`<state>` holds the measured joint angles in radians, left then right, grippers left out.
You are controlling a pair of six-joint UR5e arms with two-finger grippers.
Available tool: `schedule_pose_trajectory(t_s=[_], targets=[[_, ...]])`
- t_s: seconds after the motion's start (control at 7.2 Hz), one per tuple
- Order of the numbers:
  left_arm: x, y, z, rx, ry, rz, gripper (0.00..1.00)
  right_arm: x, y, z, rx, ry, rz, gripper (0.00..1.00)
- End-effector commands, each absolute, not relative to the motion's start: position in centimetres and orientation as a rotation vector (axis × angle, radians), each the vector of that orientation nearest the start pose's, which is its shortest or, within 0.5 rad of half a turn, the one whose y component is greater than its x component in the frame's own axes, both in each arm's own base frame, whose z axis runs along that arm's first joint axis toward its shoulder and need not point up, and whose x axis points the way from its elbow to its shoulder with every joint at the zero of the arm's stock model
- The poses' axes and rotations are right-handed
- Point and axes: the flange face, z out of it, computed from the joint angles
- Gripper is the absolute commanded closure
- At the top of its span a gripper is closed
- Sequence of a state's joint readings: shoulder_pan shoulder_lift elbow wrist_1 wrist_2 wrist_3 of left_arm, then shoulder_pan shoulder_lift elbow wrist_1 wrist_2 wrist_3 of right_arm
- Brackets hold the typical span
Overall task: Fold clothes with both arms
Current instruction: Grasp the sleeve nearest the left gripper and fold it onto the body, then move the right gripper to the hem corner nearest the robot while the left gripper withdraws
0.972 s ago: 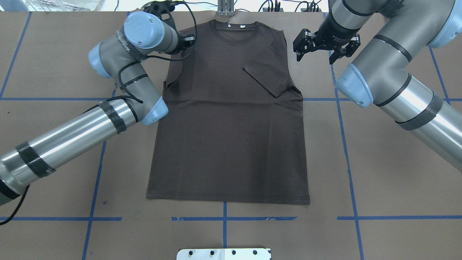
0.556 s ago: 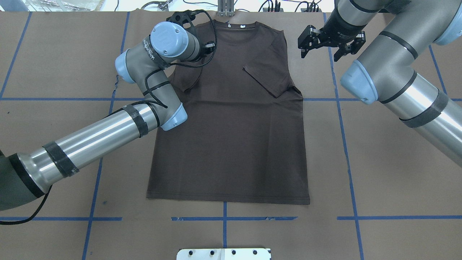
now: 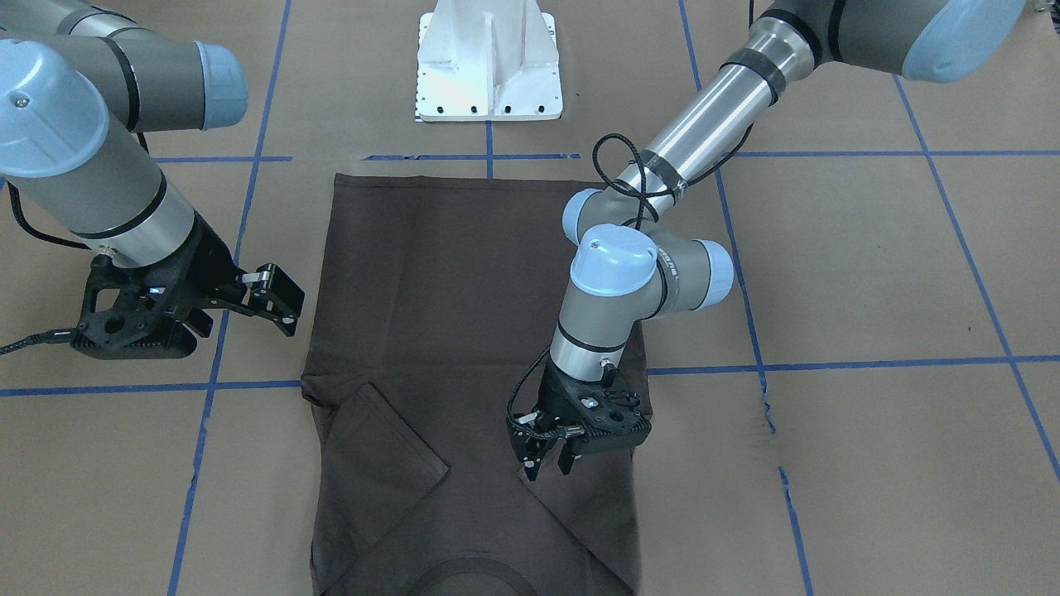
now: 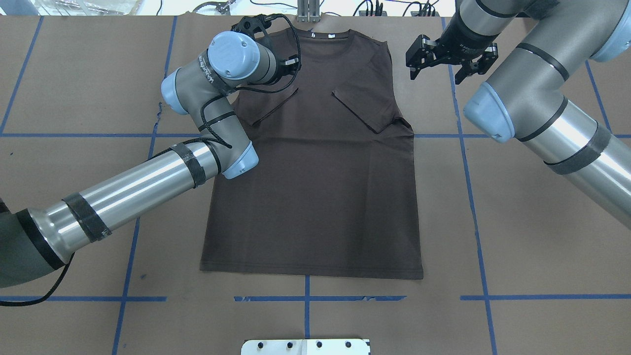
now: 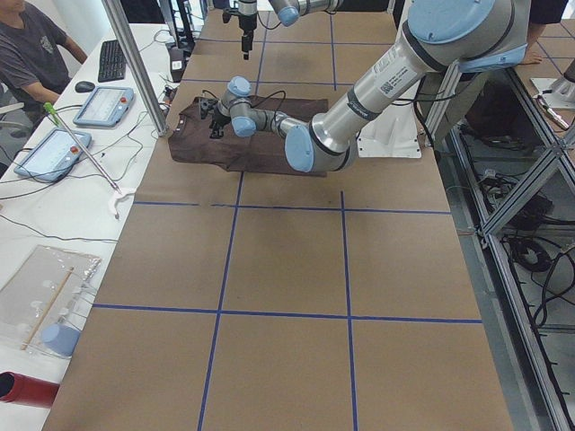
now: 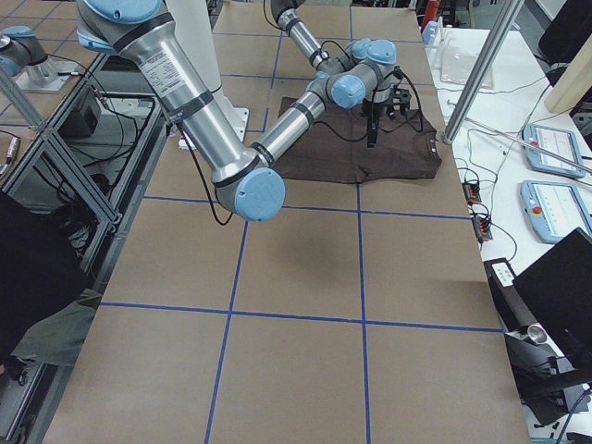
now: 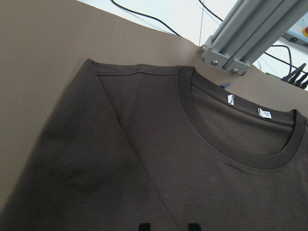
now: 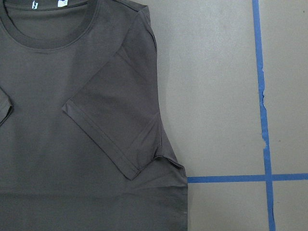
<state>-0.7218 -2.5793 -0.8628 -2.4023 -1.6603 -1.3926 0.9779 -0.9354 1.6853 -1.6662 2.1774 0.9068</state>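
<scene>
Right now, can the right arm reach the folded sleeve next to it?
Probably yes. The right gripper hovers open just beside the T-shirt, and the folded sleeve lies flat nearby with nothing on it. The left gripper is over at the other sleeve.

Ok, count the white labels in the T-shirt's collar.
2, side by side inside the back of the collar: one label, the second label close beside it. None seems hidden.
</scene>
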Motion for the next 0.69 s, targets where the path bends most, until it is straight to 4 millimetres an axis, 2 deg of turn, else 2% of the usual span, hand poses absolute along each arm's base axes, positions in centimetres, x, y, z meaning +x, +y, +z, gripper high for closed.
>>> schedule_pose_trajectory(t_s=[0.0,0.14,0.28,0.42,0.56], targets=[[54.3,-63.1,23.7,0.346,1.107,-0.305,0.0,-31.4,-58.1,23.8,0.026,-0.902,0.078,0.0],[51.8,-60.5,25.1,0.34,1.062,-0.232,0.0,-33.1,-55.5,25.2,-0.034,-0.906,0.095,0.0],[48.9,-58.1,25.7,0.337,0.998,-0.187,0.0,-34.2,-51.9,26.9,-0.009,-0.888,0.104,0.0],[44.5,-54.2,25.9,0.37,0.965,-0.112,0.0,-34.6,-47.3,29.0,-0.031,-0.916,0.151,0.0],[40.8,-51.1,25.6,0.412,0.973,-0.059,0.0,-36.3,-43.7,30.2,-0.009,-0.988,0.184,0.0]])
